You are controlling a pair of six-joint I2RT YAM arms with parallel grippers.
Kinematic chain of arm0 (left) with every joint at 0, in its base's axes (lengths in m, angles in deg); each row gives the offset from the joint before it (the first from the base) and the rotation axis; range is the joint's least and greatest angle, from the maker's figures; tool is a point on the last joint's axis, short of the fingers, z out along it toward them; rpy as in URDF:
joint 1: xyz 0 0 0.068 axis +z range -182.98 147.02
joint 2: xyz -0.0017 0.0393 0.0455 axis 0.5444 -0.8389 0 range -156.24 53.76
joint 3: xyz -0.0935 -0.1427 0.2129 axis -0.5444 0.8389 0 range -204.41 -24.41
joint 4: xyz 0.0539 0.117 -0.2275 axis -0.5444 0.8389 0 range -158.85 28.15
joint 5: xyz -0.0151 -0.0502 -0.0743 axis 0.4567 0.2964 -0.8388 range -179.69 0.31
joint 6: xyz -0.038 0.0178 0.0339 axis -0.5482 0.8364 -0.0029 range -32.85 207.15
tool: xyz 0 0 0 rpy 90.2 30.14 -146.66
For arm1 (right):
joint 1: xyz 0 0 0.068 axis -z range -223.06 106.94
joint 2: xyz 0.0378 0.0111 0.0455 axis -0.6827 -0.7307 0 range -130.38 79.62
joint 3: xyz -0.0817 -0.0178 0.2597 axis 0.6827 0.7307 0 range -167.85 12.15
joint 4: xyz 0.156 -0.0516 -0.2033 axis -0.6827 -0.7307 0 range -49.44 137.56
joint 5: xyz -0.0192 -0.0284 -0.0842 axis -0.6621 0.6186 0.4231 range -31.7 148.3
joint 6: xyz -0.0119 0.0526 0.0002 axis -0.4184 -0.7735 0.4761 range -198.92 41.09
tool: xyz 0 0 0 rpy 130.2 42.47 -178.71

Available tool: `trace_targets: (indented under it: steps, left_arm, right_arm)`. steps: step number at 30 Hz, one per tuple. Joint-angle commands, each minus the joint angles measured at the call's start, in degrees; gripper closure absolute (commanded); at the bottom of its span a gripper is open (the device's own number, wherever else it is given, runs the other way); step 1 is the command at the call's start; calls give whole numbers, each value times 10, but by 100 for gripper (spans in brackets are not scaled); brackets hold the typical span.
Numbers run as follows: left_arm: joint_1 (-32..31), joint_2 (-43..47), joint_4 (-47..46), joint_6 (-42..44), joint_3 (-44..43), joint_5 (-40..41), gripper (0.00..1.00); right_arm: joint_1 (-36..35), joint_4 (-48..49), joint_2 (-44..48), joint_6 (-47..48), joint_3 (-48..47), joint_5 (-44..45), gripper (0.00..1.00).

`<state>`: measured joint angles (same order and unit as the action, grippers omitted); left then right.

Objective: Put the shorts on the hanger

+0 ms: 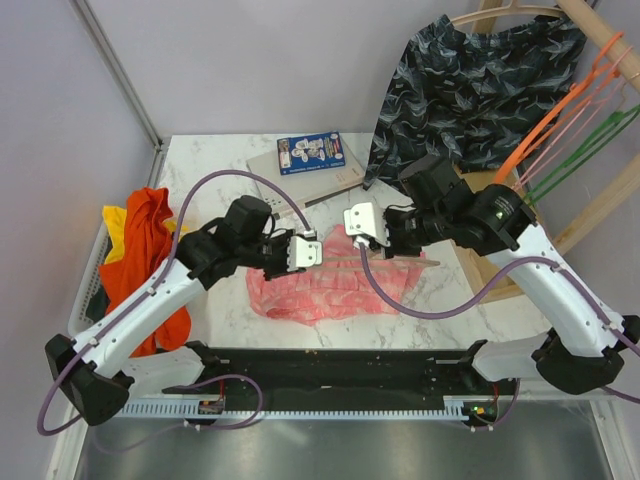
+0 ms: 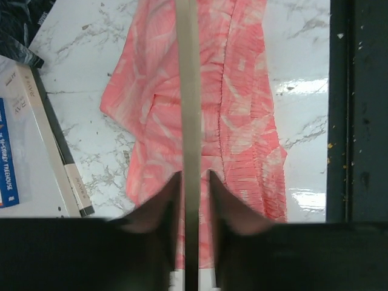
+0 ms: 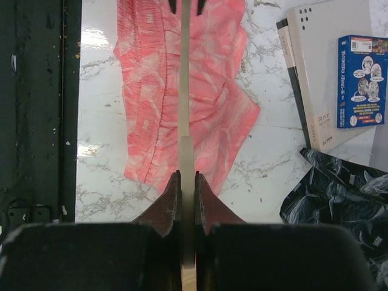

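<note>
The salmon-pink shorts (image 1: pixel 310 290) lie flat on the marble table between the two arms, also in the left wrist view (image 2: pixel 242 109) and the right wrist view (image 3: pixel 151 91). The pale beige hanger (image 1: pixel 420 261) is held above them and shows edge-on as a thin bar in both wrist views (image 2: pixel 189 91) (image 3: pixel 185 91). My right gripper (image 1: pixel 378 248) (image 3: pixel 187 177) is shut tight on the middle of it. My left gripper (image 1: pixel 318 250) (image 2: pixel 193 179) straddles one end, with a thin gap on each side of the bar.
Dark navy patterned shorts (image 1: pixel 480 80) (image 3: pixel 345 194) hang at the back right beside orange (image 1: pixel 560 110) and green (image 1: pixel 590 150) hangers. A book and blue box (image 1: pixel 310 155) (image 3: pixel 339 73) lie at the back. An orange-red garment (image 1: pixel 140 250) fills a basket at left. A black rail (image 2: pixel 357 121) runs along the near edge.
</note>
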<state>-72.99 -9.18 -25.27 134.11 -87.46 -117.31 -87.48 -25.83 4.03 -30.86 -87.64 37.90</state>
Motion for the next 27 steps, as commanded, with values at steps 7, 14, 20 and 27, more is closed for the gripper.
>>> trace_targets:
  steps: [7, 14, 20, 27]
  left_arm:
    - [97, 77, -94, -64, 98, -146, 98]
    - [160, 128, -82, 0, 141, -268, 98]
    - [160, 139, -89, 31, 152, -314, 98]
    - [160, 128, -89, 36, 140, -326, 98]
  right_arm:
    - [-16, 194, 134, -124, 177, 3, 2]
    - [-15, 331, 249, -132, 343, -24, 2]
    - [-15, 398, 251, -125, 379, -39, 13]
    - [-15, 398, 231, -127, 385, -71, 42]
